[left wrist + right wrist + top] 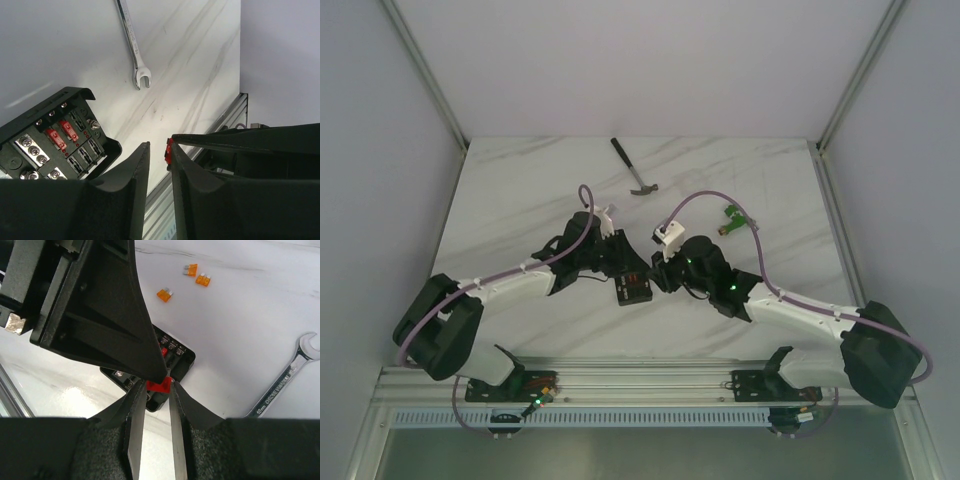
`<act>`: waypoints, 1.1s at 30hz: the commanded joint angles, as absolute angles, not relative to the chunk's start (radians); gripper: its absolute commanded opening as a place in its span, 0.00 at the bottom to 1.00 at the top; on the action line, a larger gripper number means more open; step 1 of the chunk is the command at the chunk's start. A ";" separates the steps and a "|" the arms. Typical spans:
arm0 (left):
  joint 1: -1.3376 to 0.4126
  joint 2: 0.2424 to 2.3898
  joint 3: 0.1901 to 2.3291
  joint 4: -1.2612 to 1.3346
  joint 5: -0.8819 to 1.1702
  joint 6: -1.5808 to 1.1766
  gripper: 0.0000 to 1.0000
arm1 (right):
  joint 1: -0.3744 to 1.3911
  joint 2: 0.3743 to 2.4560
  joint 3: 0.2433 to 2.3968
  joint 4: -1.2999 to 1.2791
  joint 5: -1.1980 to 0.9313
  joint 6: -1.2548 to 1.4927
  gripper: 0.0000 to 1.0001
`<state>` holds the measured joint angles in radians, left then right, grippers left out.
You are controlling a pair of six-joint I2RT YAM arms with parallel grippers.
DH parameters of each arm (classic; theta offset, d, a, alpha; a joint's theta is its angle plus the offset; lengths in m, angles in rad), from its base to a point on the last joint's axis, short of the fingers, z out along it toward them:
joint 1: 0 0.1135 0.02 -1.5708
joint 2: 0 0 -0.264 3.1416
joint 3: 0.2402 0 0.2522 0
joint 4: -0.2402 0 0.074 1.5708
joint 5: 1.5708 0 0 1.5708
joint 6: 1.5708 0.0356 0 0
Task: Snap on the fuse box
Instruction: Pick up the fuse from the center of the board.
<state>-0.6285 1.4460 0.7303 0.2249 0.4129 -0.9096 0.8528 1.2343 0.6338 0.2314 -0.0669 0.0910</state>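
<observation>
Arms first, from above: left arm (510,285) and right arm (790,310) met over the middle of the table (520,190). Their wrists crowded above the fuse box (633,291), which lay on the near half. A hammer (636,172) lay well behind and a green connector (732,218) off to the right.

From the left wrist, the left gripper (160,147) had its jaws drawn to a narrow slit with a red fuse (169,150) at the tips. Whether it pinched the fuse I could not tell. The fuse box sat just left, uncovered, with a wrench (135,50) beyond.

From the right wrist, the right gripper (159,390) was clamped on the red fuse over the fuse box's near edge. A left finger (115,325) touched the fuse from above. Three orange fuses (165,294) lay apart on the table.
</observation>
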 commanded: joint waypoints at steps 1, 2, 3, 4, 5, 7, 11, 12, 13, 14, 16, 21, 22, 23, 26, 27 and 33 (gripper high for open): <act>-0.634 1.459 0.749 0.250 0.436 -0.923 0.30 | 0.859 1.212 0.625 0.293 -0.071 0.075 0.22; -0.634 1.459 0.749 0.251 0.436 -0.923 0.28 | 0.859 1.213 0.624 0.298 -0.069 0.076 0.22; -0.634 1.458 0.749 0.252 0.437 -0.924 0.26 | 0.859 1.214 0.624 0.301 -0.068 0.076 0.22; -0.635 1.455 0.750 0.252 0.437 -0.924 0.24 | 0.858 1.216 0.624 0.306 -0.066 0.077 0.22; -0.635 1.452 0.749 0.252 0.436 -0.926 0.21 | 0.859 1.218 0.624 0.309 -0.065 0.078 0.22; -0.636 1.448 0.748 0.253 0.436 -0.926 0.17 | 0.859 1.222 0.625 0.318 -0.064 0.081 0.22; -0.637 1.443 0.745 0.252 0.438 -0.928 0.06 | 0.859 1.226 0.625 0.338 -0.060 0.087 0.21; -0.637 1.441 0.745 0.253 0.439 -0.930 0.03 | 0.859 1.226 0.626 0.342 -0.057 0.088 0.21; -0.637 1.439 0.744 0.253 0.439 -0.931 0.00 | 0.859 1.225 0.626 0.344 -0.055 0.089 0.21; -0.637 1.433 0.743 0.253 0.438 -0.932 0.00 | 0.859 1.223 0.627 0.345 -0.053 0.090 0.21; -0.637 1.422 0.741 0.253 0.424 -0.934 0.00 | 0.859 1.215 0.627 0.347 -0.042 0.099 0.25; -0.637 1.333 0.721 0.255 0.339 -0.952 0.00 | 0.858 1.163 0.627 0.382 -0.020 0.217 0.40; -0.637 1.319 0.717 0.258 0.316 -0.961 0.00 | 0.857 1.153 0.621 0.411 -0.026 0.259 0.41; -0.637 1.304 0.713 0.269 0.299 -0.969 0.00 | 0.857 1.143 0.611 0.446 -0.031 0.303 0.42; -0.637 1.257 0.676 0.334 0.257 -1.008 0.00 | 0.855 1.117 0.572 0.562 -0.038 0.432 0.45; -0.637 1.239 0.662 0.363 0.248 -1.025 0.00 | 0.852 1.111 0.561 0.598 -0.040 0.476 0.46; -0.638 1.139 0.562 0.564 0.204 -1.125 0.00 | 0.828 1.075 0.478 0.793 -0.008 0.704 0.50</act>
<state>-0.6308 1.1942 0.6106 0.3954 0.2596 -1.0481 0.8436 1.1038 0.5308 0.5926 -0.0422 0.5041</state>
